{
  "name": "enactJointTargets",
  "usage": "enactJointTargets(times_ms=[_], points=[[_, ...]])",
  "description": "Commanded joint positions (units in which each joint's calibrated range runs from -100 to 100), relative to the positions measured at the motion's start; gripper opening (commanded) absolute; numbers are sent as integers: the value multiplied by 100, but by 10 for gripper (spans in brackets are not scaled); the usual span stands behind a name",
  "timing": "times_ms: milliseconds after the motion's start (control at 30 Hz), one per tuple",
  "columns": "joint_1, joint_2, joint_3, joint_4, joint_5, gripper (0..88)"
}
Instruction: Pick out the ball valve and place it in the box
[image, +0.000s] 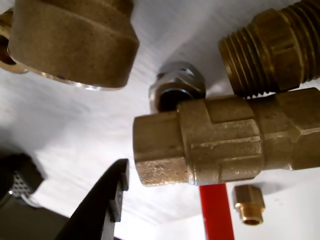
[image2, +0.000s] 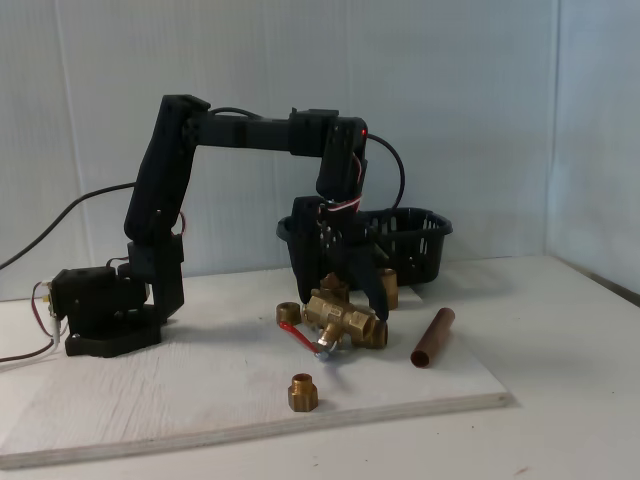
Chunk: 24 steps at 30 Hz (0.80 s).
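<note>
Fixed view: arm reaches over a white board on the counter (image2: 560, 420). Gripper (image2: 345, 300) is lowered over the ball valve (image2: 345, 320), its fingers (image2: 372, 290) spread to either side of the brass body, not closed on it. Valve lies on the board, red lever pointing to the left. Black box (image2: 415, 240) stands behind, near the wall. Copper pipe piece (image2: 432, 337) lies to the right, small brass fitting (image2: 303, 391) in front. Wrist view: valve body (image: 225, 140) close up, one black finger (image: 100, 210) at lower left, apart from it.
</note>
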<state>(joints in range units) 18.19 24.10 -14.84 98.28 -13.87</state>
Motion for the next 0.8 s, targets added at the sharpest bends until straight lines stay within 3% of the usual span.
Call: enactJointTargets(times_ms=[0, 767], points=[[26, -15, -249, 69, 140, 516], [4, 197, -258, 51, 688, 516]])
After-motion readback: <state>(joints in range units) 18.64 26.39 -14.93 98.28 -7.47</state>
